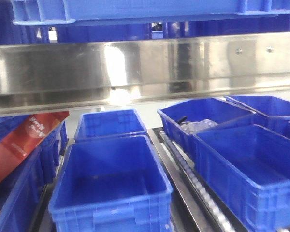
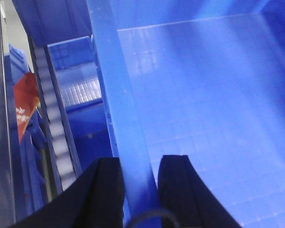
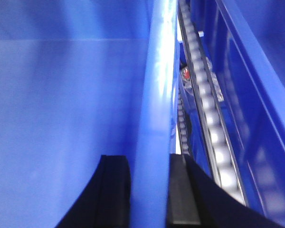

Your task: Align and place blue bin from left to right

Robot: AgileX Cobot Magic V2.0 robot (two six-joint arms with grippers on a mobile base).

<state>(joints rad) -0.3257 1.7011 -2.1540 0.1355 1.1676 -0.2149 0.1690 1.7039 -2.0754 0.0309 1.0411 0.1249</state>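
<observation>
The blue bin (image 1: 150, 9) hangs at the very top of the front view, above the steel shelf beam; only its underside and flanged rim show. In the left wrist view my left gripper (image 2: 140, 166) is shut on the bin's left wall, one black finger (image 2: 107, 183) outside and the other inside over the floor (image 2: 218, 95). My right gripper (image 3: 149, 164) in the right wrist view is shut on the opposite wall of the bin (image 3: 61, 95), one finger on each side of the rim. Neither gripper shows in the front view.
A stainless steel beam (image 1: 145, 67) crosses below the held bin. Under it stand several blue crates (image 1: 111, 188) in rows, one (image 1: 208, 116) holding a clear plastic bag. A roller track (image 1: 188, 179) runs between the rows. A red card (image 1: 24, 140) leans at the left.
</observation>
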